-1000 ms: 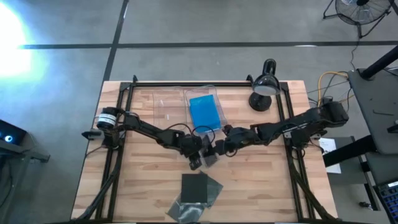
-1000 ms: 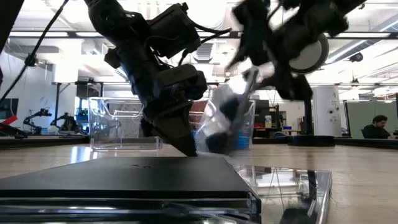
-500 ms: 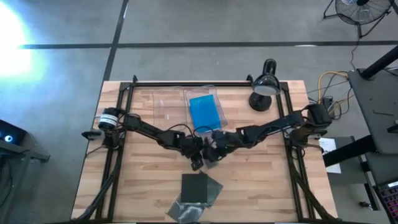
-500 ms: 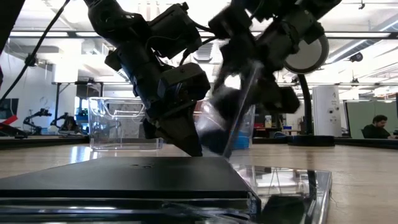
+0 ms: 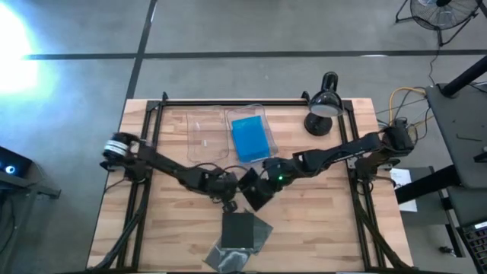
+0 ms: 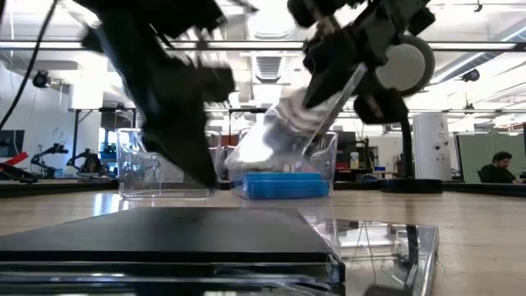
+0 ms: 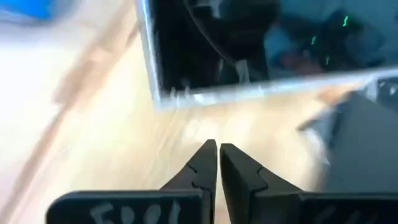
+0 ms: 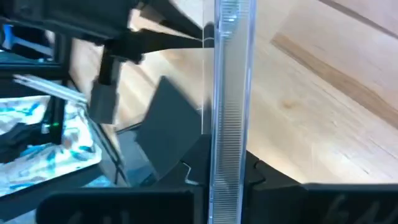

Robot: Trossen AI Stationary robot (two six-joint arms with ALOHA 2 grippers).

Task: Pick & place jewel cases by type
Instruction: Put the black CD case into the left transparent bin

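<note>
My right gripper (image 5: 264, 181) is shut on a dark smoky jewel case (image 5: 253, 190) held above mid-table. The case shows tilted in the low view (image 6: 306, 123) and edge-on in the right wrist view (image 8: 227, 74). My left gripper (image 5: 228, 200) is shut and empty just left of and below that case, and it also shows in the left wrist view (image 7: 217, 150). Several dark cases (image 5: 240, 232) lie stacked near the front edge. Blue cases (image 5: 249, 137) lie flat in a clear tray (image 5: 262, 120) at the back. My right gripper pinches the dark case between its two fingers (image 8: 198, 163), one on each flat face, at one edge (image 8: 227, 155). The fingers come slanting down from the table's right. The case is lifted clear of the table and tilted, its free end pointing down and leftward.
A second clear tray (image 5: 204, 133) stands left of the blue one. A black desk lamp (image 5: 323, 106) stands at the back right. Bare wood lies to the left and right of the stack at the front.
My right gripper has closed on the dark case and has tipped it from nearly upright to a slant. My left gripper has moved up.
</note>
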